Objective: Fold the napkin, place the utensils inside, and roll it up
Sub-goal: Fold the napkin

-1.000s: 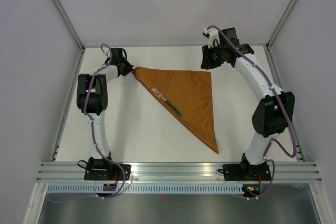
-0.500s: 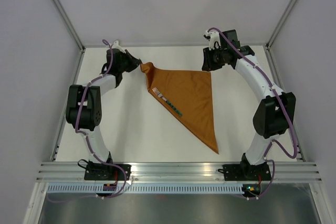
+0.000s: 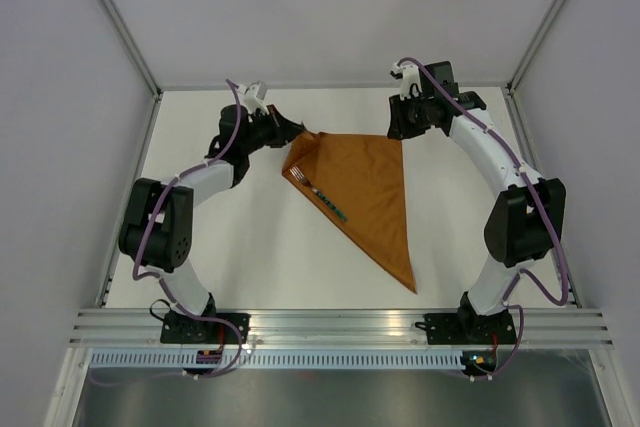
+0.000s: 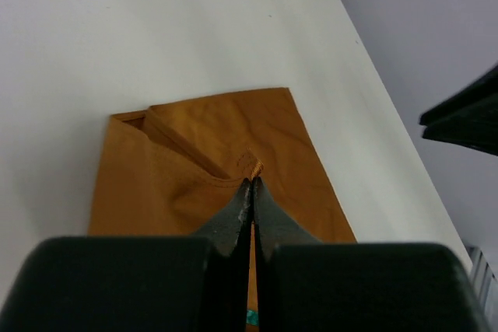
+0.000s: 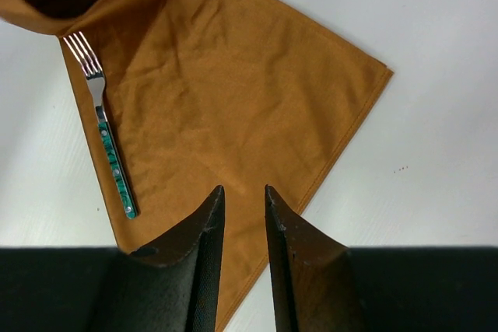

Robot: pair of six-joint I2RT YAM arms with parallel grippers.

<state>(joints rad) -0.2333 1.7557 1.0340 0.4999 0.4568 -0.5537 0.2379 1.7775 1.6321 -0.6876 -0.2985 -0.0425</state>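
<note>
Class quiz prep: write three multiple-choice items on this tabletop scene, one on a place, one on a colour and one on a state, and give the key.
1. Where is the fork?
A. On the napkin, along its long edge.
B. On bare table by an arm's base.
C. Hidden under the napkin.

2. What colour is the fork's handle?
A. Red.
B. Teal.
C. Yellow.

3. What is the left gripper doing?
A. Standing open.
B. Shut on the fork.
C. Shut on a napkin corner.

Key:
1 A, the right wrist view shows it lying on the cloth by the edge.
2 B, the handle is green-blue.
3 C, its fingertips pinch a raised corner.
</note>
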